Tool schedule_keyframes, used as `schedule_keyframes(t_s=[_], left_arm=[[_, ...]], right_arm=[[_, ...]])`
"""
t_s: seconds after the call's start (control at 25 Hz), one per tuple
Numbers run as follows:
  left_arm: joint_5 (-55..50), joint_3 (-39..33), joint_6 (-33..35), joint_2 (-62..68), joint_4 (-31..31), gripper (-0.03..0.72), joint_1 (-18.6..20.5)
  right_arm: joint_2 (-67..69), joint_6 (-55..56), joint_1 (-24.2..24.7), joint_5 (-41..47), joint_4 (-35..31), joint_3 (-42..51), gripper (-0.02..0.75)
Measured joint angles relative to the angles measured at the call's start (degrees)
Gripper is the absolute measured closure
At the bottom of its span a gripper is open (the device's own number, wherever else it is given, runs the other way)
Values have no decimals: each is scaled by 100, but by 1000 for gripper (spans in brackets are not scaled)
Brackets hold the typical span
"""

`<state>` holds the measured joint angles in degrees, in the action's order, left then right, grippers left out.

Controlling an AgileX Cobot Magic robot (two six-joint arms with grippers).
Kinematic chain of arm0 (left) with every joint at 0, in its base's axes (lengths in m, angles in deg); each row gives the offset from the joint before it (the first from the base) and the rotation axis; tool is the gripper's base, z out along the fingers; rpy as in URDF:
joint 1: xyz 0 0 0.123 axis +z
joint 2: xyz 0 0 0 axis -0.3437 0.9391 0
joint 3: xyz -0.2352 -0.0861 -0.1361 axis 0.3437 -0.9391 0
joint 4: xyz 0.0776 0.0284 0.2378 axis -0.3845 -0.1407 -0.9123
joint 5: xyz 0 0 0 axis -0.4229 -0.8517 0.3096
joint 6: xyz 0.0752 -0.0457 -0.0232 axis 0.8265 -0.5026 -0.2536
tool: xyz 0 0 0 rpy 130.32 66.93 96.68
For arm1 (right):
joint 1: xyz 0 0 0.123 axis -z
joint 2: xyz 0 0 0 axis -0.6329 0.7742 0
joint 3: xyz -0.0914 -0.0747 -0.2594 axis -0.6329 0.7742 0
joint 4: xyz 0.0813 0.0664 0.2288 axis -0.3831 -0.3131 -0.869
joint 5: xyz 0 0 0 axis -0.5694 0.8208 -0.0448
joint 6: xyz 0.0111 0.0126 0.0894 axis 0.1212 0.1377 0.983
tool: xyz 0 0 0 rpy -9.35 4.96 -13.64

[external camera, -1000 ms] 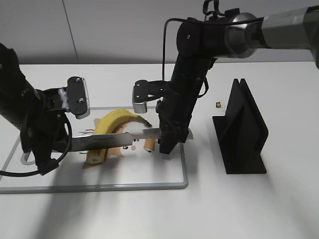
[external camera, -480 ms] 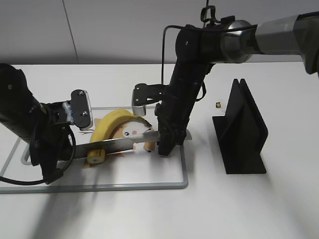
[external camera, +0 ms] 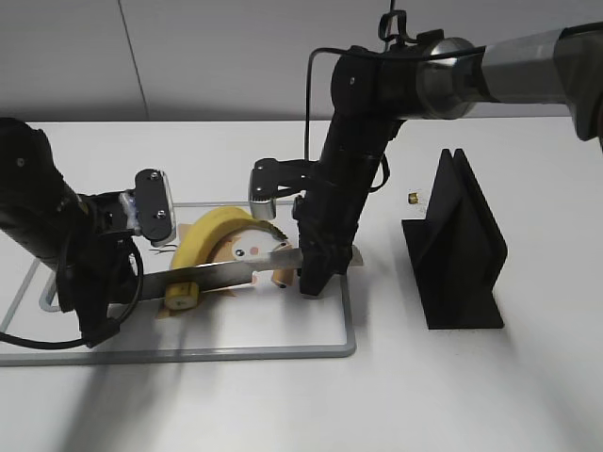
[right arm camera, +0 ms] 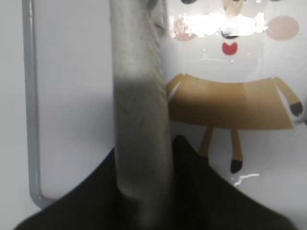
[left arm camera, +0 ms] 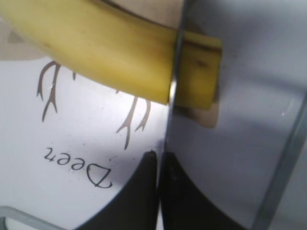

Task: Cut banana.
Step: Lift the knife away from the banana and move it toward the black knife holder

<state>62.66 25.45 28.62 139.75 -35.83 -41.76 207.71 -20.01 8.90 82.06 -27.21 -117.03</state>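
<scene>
On the white cartoon-printed cutting board (external camera: 283, 330), where the curved yellow banana (external camera: 203, 240) lies, keep your right fingers (external camera: 314, 278) clamped on the grey knife handle (right arm camera: 139, 120) and press the steel blade (external camera: 212, 274) straight down near its end, left fingers (left arm camera: 156, 191) closed, steadying the blade.

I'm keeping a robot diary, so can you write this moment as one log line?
step: slicing | right gripper: shut on knife | blade: through banana near its end | left gripper: shut on blade tip | surface: cutting board

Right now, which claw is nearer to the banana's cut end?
Left. The left claw sits beside the banana cut end; the right claw holds the knife handle farther away.
</scene>
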Motion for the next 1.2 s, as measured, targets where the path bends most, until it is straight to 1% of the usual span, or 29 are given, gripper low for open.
schedule_keyframes(t_s=[0.24, 0.64, 1.2], left_arm=[[-65, -25, 0, -169, -30, 696, 0], [-406, -56, -27, -918, -241, 696, 0], [-494, -58, -44, -2228, -575, 696, -11]], right_arm=[[-118, 18, -12, 49, 0, 42, 533], [-560, 24, -23, 139, -41, 48, 533], [-1655, 47, -45, 142, 30, 48, 540]])
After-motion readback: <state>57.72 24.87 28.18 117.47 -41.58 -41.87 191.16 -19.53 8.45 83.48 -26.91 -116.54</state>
